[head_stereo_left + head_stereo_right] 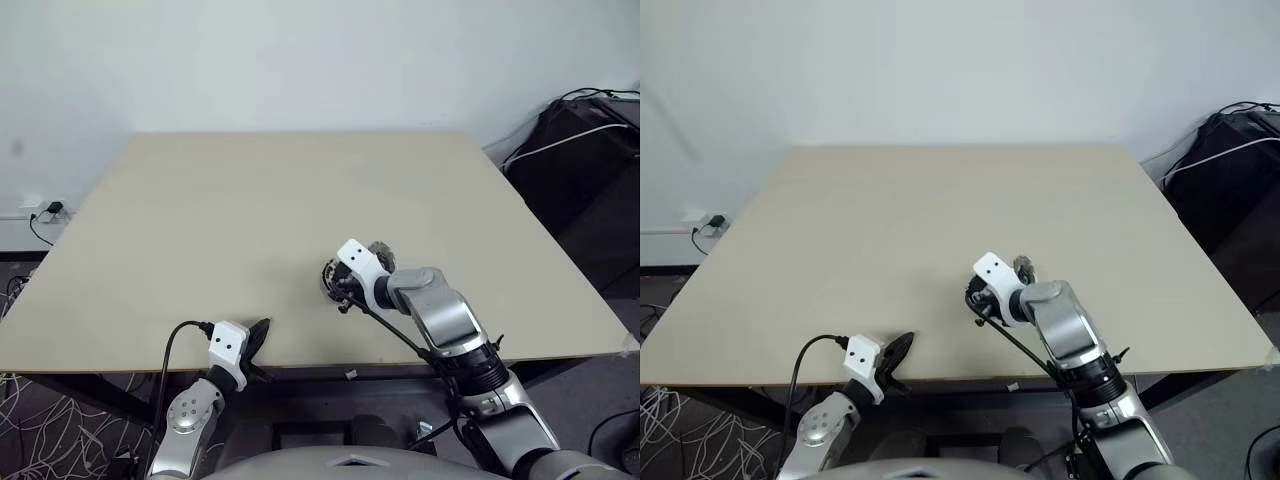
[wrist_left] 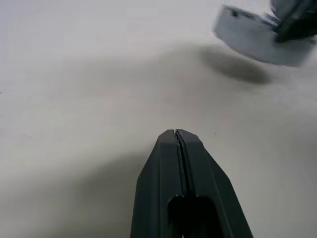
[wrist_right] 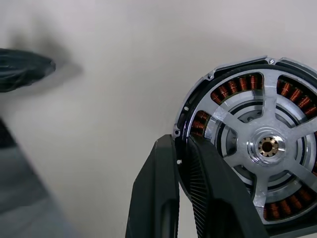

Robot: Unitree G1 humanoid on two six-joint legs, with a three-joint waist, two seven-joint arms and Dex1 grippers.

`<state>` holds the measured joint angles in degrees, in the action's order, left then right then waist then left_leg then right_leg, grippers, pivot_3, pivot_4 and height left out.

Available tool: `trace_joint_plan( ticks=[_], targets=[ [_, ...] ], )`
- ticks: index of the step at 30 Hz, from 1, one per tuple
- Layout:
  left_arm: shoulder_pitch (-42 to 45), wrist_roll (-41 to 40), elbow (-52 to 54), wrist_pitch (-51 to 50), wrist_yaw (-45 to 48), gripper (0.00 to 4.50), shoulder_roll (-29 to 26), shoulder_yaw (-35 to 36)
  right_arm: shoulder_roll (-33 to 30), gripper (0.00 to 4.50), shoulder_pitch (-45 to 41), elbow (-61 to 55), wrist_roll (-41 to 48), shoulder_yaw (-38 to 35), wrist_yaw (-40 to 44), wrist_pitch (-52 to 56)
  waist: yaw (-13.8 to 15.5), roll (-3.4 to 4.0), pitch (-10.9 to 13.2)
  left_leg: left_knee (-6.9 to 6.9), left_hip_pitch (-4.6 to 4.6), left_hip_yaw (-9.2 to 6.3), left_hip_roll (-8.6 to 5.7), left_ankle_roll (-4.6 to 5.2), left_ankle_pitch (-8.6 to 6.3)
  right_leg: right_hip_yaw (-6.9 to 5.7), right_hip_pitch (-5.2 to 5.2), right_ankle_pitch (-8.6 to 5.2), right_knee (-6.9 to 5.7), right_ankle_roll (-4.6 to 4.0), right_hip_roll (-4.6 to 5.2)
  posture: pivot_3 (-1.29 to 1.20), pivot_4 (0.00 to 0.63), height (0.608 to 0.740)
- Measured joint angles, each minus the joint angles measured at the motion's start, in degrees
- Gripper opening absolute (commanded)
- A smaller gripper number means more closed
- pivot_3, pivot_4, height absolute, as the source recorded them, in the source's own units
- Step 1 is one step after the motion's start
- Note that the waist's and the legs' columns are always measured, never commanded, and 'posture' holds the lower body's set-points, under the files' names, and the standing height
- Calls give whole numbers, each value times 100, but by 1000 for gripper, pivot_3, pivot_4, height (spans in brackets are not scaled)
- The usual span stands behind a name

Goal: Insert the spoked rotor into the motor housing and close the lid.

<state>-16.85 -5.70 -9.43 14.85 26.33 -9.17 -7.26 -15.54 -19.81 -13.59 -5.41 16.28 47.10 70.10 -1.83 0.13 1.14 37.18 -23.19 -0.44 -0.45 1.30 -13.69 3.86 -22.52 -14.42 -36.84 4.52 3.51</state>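
Observation:
The motor housing is held above the beige table, its copper windings showing. The spoked rotor sits inside it, silver spokes and hub facing up. My right gripper is shut on the housing's rim, one finger on each side of the wall; from the head it is right of centre. Just behind its white wrist the housing's far rim shows. My left gripper is shut and empty, hovering over the table's front edge, well left of the housing.
A black bag with cables sits beyond the table's right edge. A power outlet sits on the wall to the left. The held motor housing shows ahead of my left gripper.

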Motion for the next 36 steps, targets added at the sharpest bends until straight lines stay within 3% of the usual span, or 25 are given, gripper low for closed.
trace_joint_plan(
  ticks=[10,28,36],
  targets=[
    [14,-1,-1,-93,9,0,-11,4,603,48,160,-488,836,-63,-792,1055,-26,-5,4,1,-3,0,3,0,0,0,-2,1,0,2,0,0,0,740],
    [-33,-4,-11,-97,0,0,-18,48,1135,48,-149,371,1384,-139,-1898,660,-73,-14,-1,5,-5,1,4,-1,0,-1,-3,9,-3,15,-3,0,0,740],
    [-31,-3,-11,-99,3,0,-22,59,1629,2628,-270,621,1683,-163,-2112,503,-126,-12,0,4,-5,-1,5,1,1,-1,-3,8,-3,14,-6,0,0,740]
  ],
)
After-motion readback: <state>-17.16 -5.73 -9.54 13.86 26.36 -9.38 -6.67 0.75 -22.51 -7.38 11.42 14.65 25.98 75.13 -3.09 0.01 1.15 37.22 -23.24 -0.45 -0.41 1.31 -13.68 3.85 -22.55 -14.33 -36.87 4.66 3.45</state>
